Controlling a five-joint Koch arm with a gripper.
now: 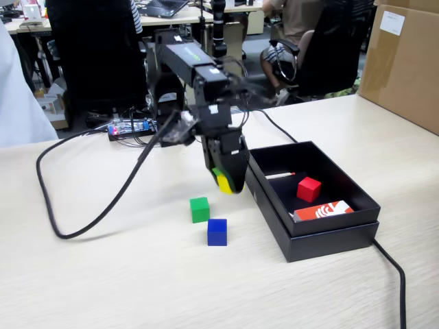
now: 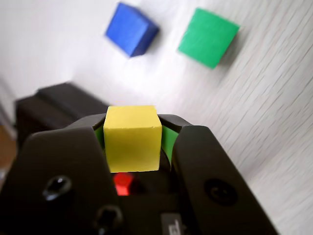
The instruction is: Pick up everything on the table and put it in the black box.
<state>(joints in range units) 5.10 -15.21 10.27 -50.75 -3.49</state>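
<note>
Yellow cube (image 2: pixel 133 138) clamped btwn jaws, held above table (image 1: pixel 103 274).

A: Where does the fixed view stand?

B: In front of the surface (image 1: pixel 103 288), raised, looking down and across at the arm, with office chairs behind.

A: And the wrist view?

B: It rides just behind the jaws, very close, looking past the yellow cube (image 2: pixel 133 138) held between them down at the surface.

A: What do both share?

B: The yellow cube, the blue cube (image 1: pixel 217 232) and green cube (image 1: pixel 199 209), and part of the black box (image 1: pixel 329 236).
</note>
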